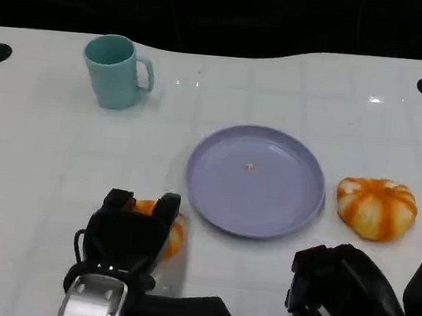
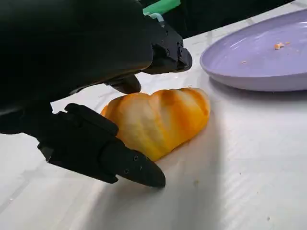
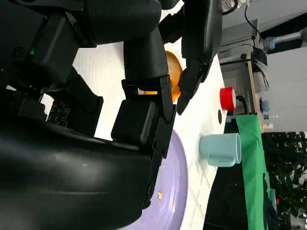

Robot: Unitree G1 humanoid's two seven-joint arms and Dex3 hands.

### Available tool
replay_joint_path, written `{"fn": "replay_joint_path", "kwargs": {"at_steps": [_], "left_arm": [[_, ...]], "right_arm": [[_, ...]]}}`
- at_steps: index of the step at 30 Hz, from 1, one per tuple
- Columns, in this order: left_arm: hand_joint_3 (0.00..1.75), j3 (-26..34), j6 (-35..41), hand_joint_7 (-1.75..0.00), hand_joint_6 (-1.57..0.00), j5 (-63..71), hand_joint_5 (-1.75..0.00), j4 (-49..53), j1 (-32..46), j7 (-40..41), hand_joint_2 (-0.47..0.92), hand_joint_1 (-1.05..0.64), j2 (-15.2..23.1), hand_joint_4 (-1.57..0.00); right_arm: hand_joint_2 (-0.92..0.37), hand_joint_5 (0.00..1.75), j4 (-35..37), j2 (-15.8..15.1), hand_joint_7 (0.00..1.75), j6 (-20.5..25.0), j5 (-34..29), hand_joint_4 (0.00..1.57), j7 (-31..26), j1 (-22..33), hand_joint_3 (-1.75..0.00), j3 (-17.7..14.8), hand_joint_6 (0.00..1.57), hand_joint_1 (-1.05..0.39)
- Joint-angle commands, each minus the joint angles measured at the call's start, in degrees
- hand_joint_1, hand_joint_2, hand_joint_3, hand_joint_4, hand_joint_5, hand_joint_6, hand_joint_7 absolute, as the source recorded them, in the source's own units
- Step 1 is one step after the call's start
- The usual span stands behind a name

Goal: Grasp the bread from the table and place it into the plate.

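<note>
**Closing on the near loaf**

On the white bench (image 1: 41,150), the plate (image 1: 255,180) waits. The left hand (image 1: 127,232) straddles the bread (image 2: 158,120), fingers (image 2: 124,163) spread, not yet gripping; it should close evenly from both sides before lifting.

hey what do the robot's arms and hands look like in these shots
The left hand is matte black, with blocky fingers that taper to blunt tips and carry small screws. A rounded black shell sits behind them, joined to a silver forearm. A thin black cable loops at its side. The right hand is the same bulky black build, with a small green light on its housing in the right wrist view.
</note>
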Motion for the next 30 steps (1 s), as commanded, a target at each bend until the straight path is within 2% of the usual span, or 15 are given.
{"fn": "replay_joint_path", "kwargs": {"at_steps": [1,10,16,20,22,23,24,25,27,28,30], "left_arm": [[0.01,-0.41,0.43,0.0,-0.16,-1.76,-0.69,3.78,-1.1,3.51,0.71,-0.42,0.94,0.0],[0.02,-1.47,-0.3,-0.01,-0.18,-4.69,-0.69,6.92,-2.38,10.47,0.74,-0.41,1.39,-0.01],[0.02,-2.29,-0.77,-0.04,-0.25,-6.34,-0.71,9.76,-3.87,13.15,0.75,-0.41,1.67,-0.06],[0.02,-2.94,-1.55,-0.03,-0.27,-7.67,-0.7,12.91,-5.38,14.51,0.77,-0.4,1.89,-0.11],[0.03,-3.15,-2.62,-0.04,-0.33,-8.54,-0.7,15.05,-6.27,16.24,0.79,-0.38,2.01,-0.22],[0.03,-3.12,-3.51,-0.06,-0.39,-9.12,-0.74,16.28,-6.66,18.01,0.8,-0.35,2.03,-0.33],[0.03,-3.09,-4.83,-0.07,-0.53,-9.8,-0.96,18.13,-7.17,20.78,0.81,-0.3,2.08,-0.48],[0.04,-3.1,-5.91,-0.07,-0.64,-10.37,-1.25,19.7,-7.61,23.11,0.82,-0.26,2.13,-0.53],[0.06,-3.46,-8.24,-0.08,-0.82,-10.82,-1.59,24.0,-8.79,29.59,0.84,-0.23,2.31,-0.62],[0.08,-3.76,-9.33,-0.11,-0.96,-10.9,-1.68,26.41,-9.46,33.08,0.86,-0.24,2.4,-0.72],[0.11,-4.24,-11.09,-0.15,-1.1,-11.4,-1.73,31.04,-10.82,39.12,0.9,-0.27,2.44,-0.77]], "right_arm": [[-0.02,1.3,-0.63,-0.67,1.04,-0.04,0.58,1.56,0.16,0.55,-1.39,-0.49,1.57,-1.05],[-0.04,1.3,-0.08,-0.65,1.04,-0.29,0.56,1.56,0.29,0.21,-1.37,-0.61,1.57,-1.05],[-0.04,1.3,0.2,-0.68,1.03,-0.17,0.63,1.56,0.44,-0.04,-1.36,-0.65,1.57,-1.05],[-0.04,1.3,-0.1,-0.77,1.04,0.16,0.52,1.57,0.29,0.13,-1.36,-0.63,1.57,-1.05],[-0.04,1.3,0.03,-0.65,1.04,0.02,0.7,1.57,0.4,0.15,-1.36,-0.69,1.57,-1.05],[-0.04,1.3,0.07,-0.6,1.04,-0.06,0.76,1.57,0.43,0.18,-1.36,-0.72,1.57,-1.05],[-0.04,1.3,0.0,-0.58,1.04,-0.12,0.65,1.57,0.31,0.27,-1.36,-0.69,1.57,-1.05],[-0.05,1.31,-0.05,-0.58,1.04,-0.17,0.55,1.57,0.24,0.32,-1.36,-0.66,1.57,-1.05],[-0.05,1.31,-0.05,-0.63,1.04,-0.35,0.36,1.57,0.17,0.28,-1.37,-0.6,1.57,-1.05],[-0.05,1.31,0.06,-0.63,1.04,-0.47,0.38,1.57,0.24,0.25,-1.37,-0.62,1.57,-1.05],[-0.05,1.31,0.26,-0.58,1.04,-0.59,0.57,1.57,0.43,0.18,-1.37,-0.69,1.57,-1.05]]}}
